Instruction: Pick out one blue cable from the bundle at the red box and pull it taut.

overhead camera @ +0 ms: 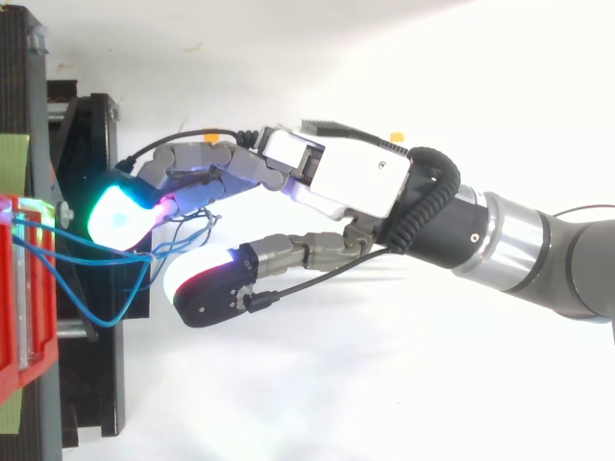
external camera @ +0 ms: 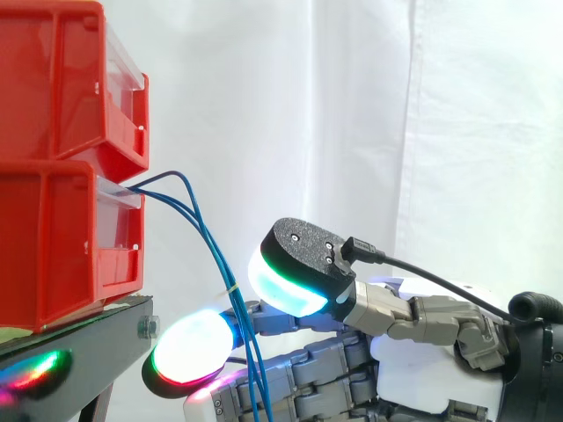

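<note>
where the fingers [overhead camera: 197, 181] are stretched nearly straight toward 9 o'clock in the top view, their leading pad [overhead camera: 115, 213] is lit green and cyan. the thumb [overhead camera: 207, 283] is held apart from that pad, at its 5 o'clock, with its white face turned toward the fingers. nothing is clamped: a clear gap is left between thumb and fingers, and the blue cables [external camera: 211, 246] are seen running through it. whether any strand is touched by a finger cannot be told.

in the side view the thumb is raised at 1 o'clock of a lower white pad, and the cables are seen hanging down between the two.

the hand [overhead camera: 356, 178] is laid almost level, its white back turned up to the top camera. it is carried by the arm [overhead camera: 538, 254], which is brought in from 3 o'clock.

the cables are led out of the front of the lower red bin [external camera: 53, 237] at 9 o'clock of the hand. they arch over and drop slack toward 5 o'clock, bound part way down by a yellow tie [external camera: 231, 288]. an upper red bin [external camera: 62, 79] is stacked on the lower one, and both are borne by the black stand [external camera: 88, 330] before the white curtain [external camera: 440, 132].
</note>
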